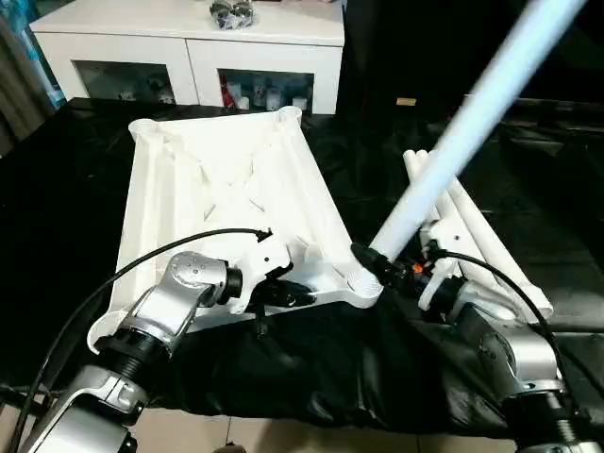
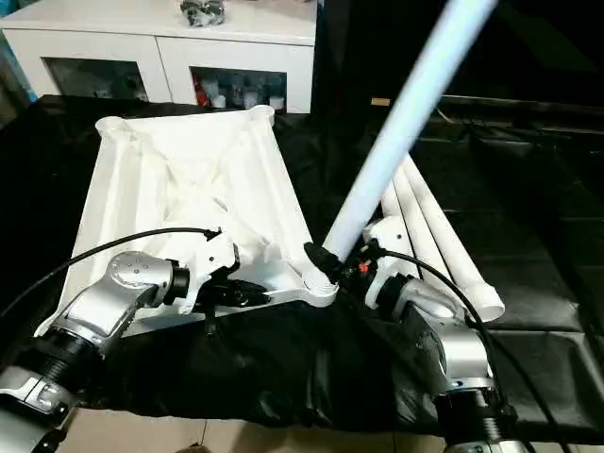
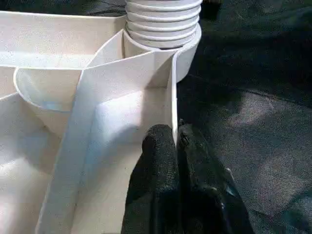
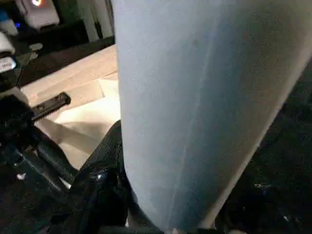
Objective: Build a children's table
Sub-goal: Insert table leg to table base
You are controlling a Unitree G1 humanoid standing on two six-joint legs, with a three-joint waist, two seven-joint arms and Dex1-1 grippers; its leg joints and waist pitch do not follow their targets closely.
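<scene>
Tabletop [image 1: 226,179] lies underside-up on the surface, left gripper [image 3: 175,141] pinching its near rim wall beside the corner socket [image 1: 363,283], where right gripper [image 1: 382,264] clamps a leg [image 1: 472,113] whose axis tilts up-right, foot in socket.

Upturned tabletop [image 1: 226,189] covering the middle of the black cloth [image 1: 311,368], raised leg [image 1: 472,123] slanting across the right side above its near corner socket [image 1: 363,283], three spare legs [image 1: 472,236] lying beyond, white cabinet [image 1: 189,47] closing off the far edge, bare cloth open on the left
</scene>
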